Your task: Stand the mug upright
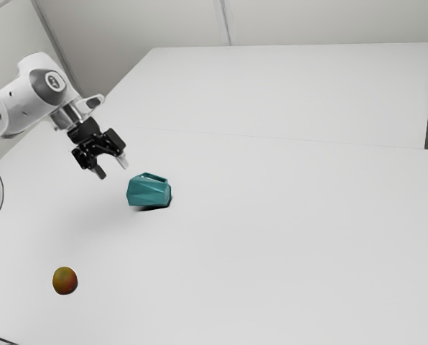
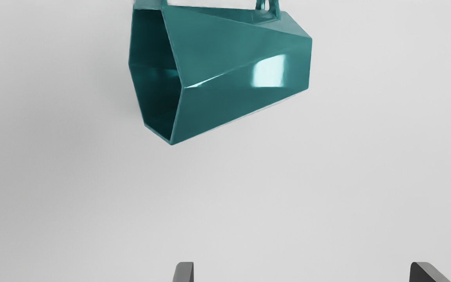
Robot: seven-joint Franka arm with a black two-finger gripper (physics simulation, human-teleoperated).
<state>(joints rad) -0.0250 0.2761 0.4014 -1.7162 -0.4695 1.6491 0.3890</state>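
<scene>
In the exterior view, my gripper (image 1: pixel 113 168) hangs above the table, up and to the left of the teal faceted mug (image 1: pixel 149 191). The mug lies on its side, its base toward the exterior view's right. The wrist view has my gripper (image 2: pixel 301 272) with its two fingertips wide apart and bare tabletop between them. Ahead of the fingers and apart from them is the mug (image 2: pixel 233 66), where its hollow mouth shows; part of its handle is cut off by the picture's edge.
A round orange-brown fruit (image 1: pixel 65 280) rests on the white table (image 1: pixel 271 237), in the exterior view's lower left. Behind stands a raised white surface or panel (image 1: pixel 293 90), with pale walls beyond.
</scene>
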